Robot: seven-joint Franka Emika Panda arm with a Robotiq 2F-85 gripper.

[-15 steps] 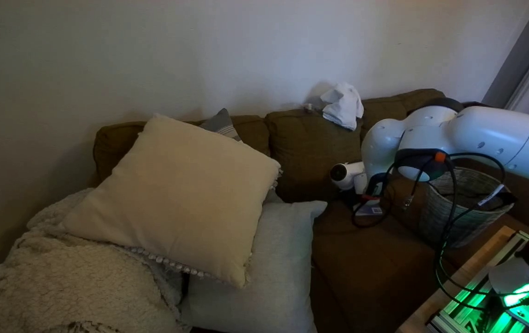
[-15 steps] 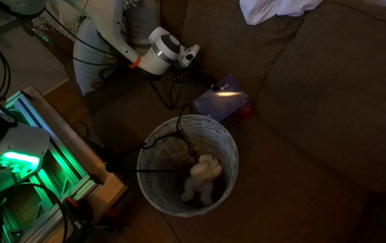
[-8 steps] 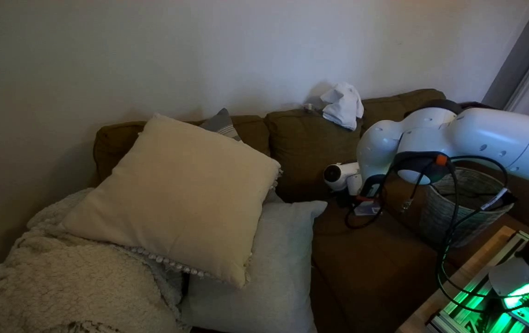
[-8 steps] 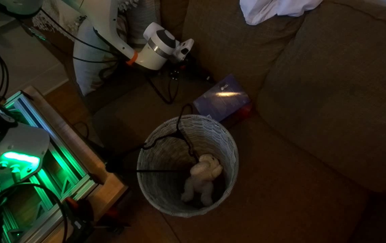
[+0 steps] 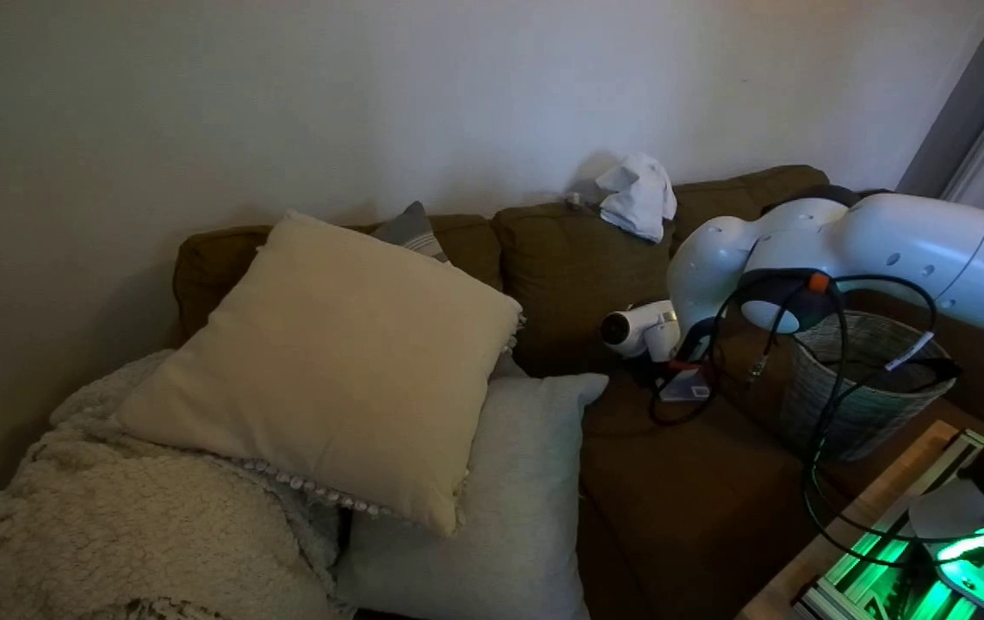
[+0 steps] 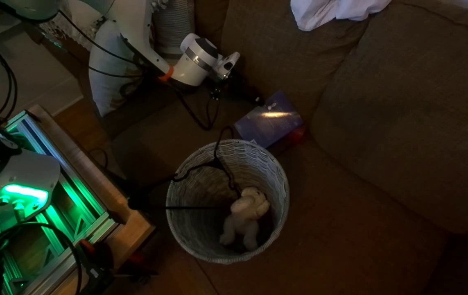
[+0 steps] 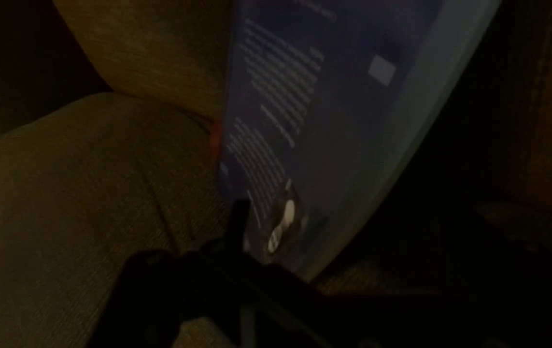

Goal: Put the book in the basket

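The book (image 6: 268, 123) has a purple-blue cover and lies on the brown sofa seat near the backrest, beside the basket. It also shows partly behind the arm (image 5: 685, 389) and close up in the wrist view (image 7: 324, 130). The woven basket (image 6: 278, 180) stands upright on the sofa and also shows in an exterior view (image 5: 827, 413). My gripper (image 6: 254, 97) is at the book's far-left corner. In the dark wrist view its fingers look spread apart, with one finger overlapping the book's corner and nothing clamped. Whether a finger touches the book is unclear.
A white plush toy (image 6: 244, 217) and a black hanger-like thing (image 6: 217, 164) are in the basket. A red thing (image 6: 299, 134) shows under the book. Cushions (image 5: 328, 370) lie on the sofa; a white cloth (image 5: 638, 198) hangs on the backrest. Cables loop from the arm.
My gripper first drew slightly away from the book, then came partway back toward its corner. The book and basket have not moved.
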